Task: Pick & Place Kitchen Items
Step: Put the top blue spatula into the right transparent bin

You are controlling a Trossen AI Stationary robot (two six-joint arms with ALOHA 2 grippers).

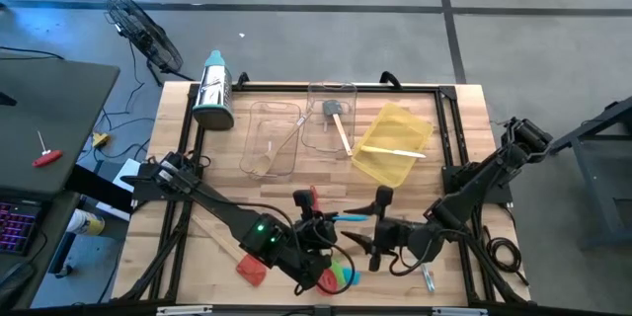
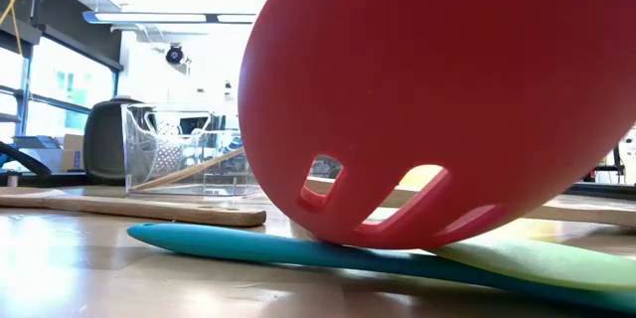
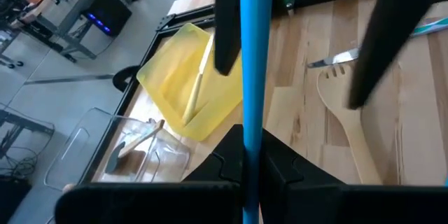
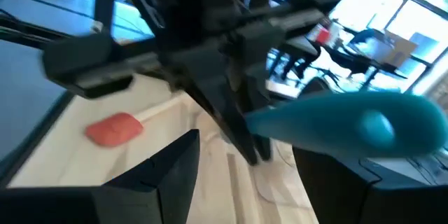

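My left gripper is near the table's front middle, shut on a teal utensil. The utensil's handle sticks out toward the right arm, and its head is hidden. My right gripper faces it, open, with its fingers on either side of the handle's free end; I cannot tell if a finger touches it. A red slotted spoon rests on a teal and a green utensil at the front edge. A red spatula lies at the front left. My left gripper pinches the teal utensil's handle between its two fingers. The handle runs forward out of the fingers, along them, toward the table's right side. It is lifted clear of the table, about level.
A steel grater with a teal top stands at the far left. Two clear trays hold a wooden spoon and a grey spatula; a yellow tray holds a pale utensil. A wooden fork and metal cutlery lie at the front right.
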